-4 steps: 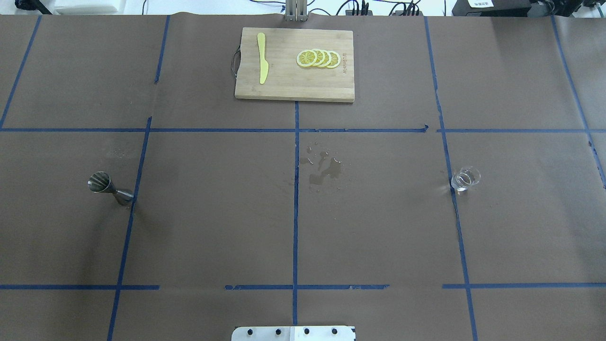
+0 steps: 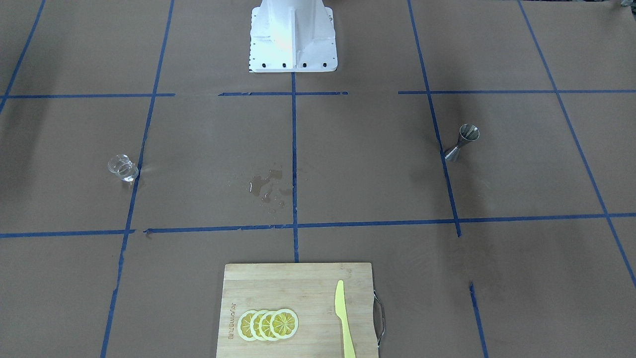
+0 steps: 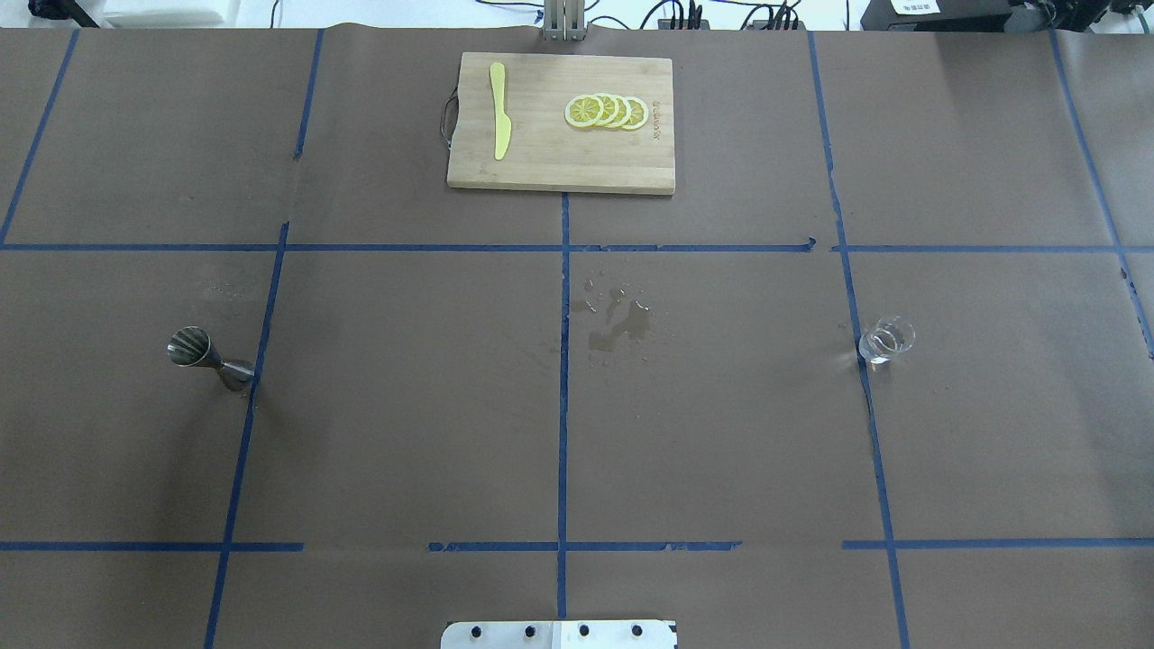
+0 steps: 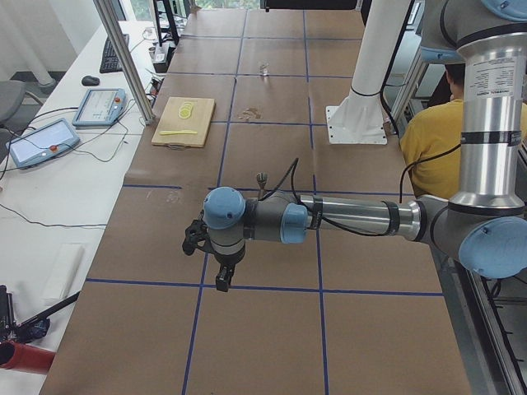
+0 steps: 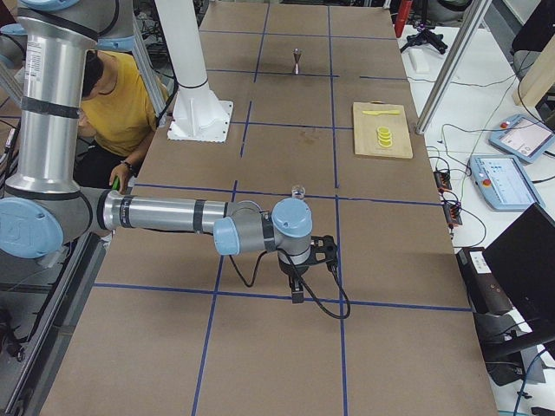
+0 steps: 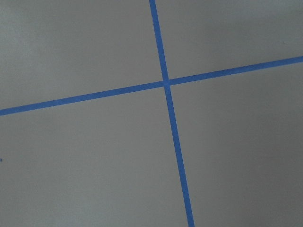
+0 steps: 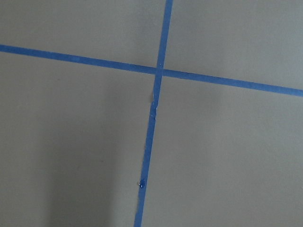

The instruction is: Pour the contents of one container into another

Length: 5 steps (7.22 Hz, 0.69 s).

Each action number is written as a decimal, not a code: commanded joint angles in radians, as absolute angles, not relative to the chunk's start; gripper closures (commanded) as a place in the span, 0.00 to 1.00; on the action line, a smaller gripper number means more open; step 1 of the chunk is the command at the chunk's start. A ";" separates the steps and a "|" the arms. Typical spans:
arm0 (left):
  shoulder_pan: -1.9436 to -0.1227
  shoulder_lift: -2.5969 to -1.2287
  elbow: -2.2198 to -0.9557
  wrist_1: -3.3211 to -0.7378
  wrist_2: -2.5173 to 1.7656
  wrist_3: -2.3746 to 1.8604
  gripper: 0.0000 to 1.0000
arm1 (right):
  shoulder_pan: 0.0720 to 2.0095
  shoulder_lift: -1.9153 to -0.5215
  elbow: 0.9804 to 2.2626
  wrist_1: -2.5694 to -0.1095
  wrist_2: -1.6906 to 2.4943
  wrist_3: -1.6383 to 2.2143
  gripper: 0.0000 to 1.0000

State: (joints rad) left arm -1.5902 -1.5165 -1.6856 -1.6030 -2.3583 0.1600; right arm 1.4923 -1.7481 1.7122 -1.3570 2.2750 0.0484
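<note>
The small clear glass cup (image 3: 887, 341) stands upright on the right side of the table, on a blue tape line, also seen as the cup (image 2: 122, 167) from the front. The steel jigger (image 3: 209, 359) stands upright on the left side, shown as the jigger (image 2: 462, 142) opposite. Neither gripper appears overhead or from the front. My left gripper (image 4: 221, 278) hangs over the table's left end, away from the jigger. My right gripper (image 5: 297, 290) hangs over the right end, short of the cup (image 5: 297, 190). I cannot tell whether either is open or shut. Both wrist views show only brown paper and crossed tape.
A wooden cutting board (image 3: 559, 171) at the far middle carries several lemon slices (image 3: 607, 112) and a yellow knife (image 3: 499, 110). A small wet spill (image 3: 618, 324) marks the table's centre. The robot's white base (image 2: 292, 44) stands at the near edge. A person in yellow (image 4: 428, 140) sits behind it.
</note>
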 commanded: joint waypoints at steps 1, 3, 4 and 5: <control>-1.588 -1.520 -1.675 -1.658 -2.367 0.143 0.00 | 1.491 -1.735 1.720 -1.345 2.280 0.055 0.00; -1.588 -1.552 -1.666 -1.756 -2.368 0.118 0.00 | 1.491 -1.686 1.720 -1.306 2.279 0.058 0.00; -1.589 -1.552 -1.661 -1.878 -2.368 0.120 0.00 | 1.491 -1.681 1.723 -1.305 2.283 0.057 0.00; -1.588 -1.551 -1.640 -2.074 -2.367 0.117 0.00 | 1.491 -1.677 1.724 -1.305 2.286 0.055 0.00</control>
